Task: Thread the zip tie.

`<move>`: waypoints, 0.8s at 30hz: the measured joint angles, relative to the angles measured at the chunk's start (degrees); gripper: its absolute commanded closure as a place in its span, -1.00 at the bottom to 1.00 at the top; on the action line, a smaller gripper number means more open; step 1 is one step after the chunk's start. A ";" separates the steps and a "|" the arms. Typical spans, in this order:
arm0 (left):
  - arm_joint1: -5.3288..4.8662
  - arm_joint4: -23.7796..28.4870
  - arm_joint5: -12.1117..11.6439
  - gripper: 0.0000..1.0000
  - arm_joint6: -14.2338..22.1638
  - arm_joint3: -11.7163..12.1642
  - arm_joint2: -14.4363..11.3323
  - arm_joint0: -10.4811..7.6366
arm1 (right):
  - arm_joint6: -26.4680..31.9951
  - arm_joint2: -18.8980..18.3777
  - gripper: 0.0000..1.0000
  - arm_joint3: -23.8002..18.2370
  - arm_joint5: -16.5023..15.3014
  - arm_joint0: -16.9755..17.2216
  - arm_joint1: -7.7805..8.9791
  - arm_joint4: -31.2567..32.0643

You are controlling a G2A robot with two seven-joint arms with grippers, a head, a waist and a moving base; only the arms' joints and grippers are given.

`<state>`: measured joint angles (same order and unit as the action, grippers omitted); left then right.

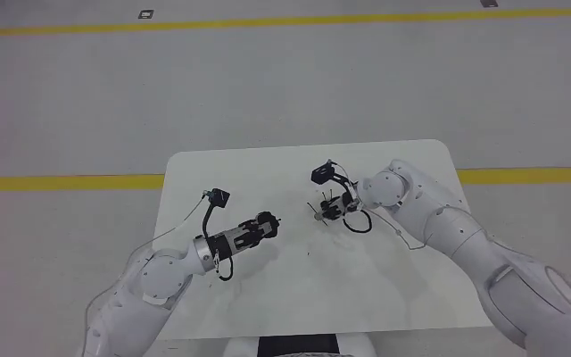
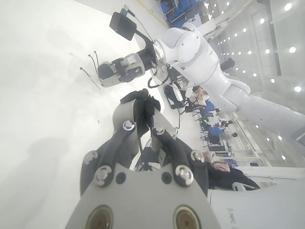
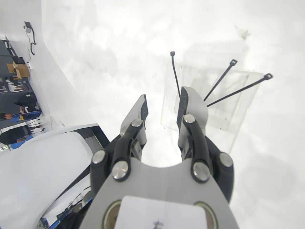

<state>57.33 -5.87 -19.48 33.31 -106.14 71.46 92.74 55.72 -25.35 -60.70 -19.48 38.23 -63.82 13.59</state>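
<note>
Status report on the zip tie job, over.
Right pincer open, at the tails of three zip ties. Ties loose on a clear sheet, none threaded. Left pincer shut, standing off. Nothing seen in the way.

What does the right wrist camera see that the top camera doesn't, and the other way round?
Right wrist view: a clear tray under three black zip ties, each with a square head. Top view: the left hand and yellow floor lines. Both: the open right hand, the zip ties and the white table.
</note>
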 measured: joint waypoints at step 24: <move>0.00 0.00 0.00 1.00 0.00 0.00 0.00 0.00 | -3.91 8.32 0.60 5.37 0.00 -4.53 -3.26 2.19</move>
<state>57.33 -5.87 -19.48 33.31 -106.14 71.46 92.74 51.81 -17.04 -55.33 -19.48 33.70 -67.08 15.78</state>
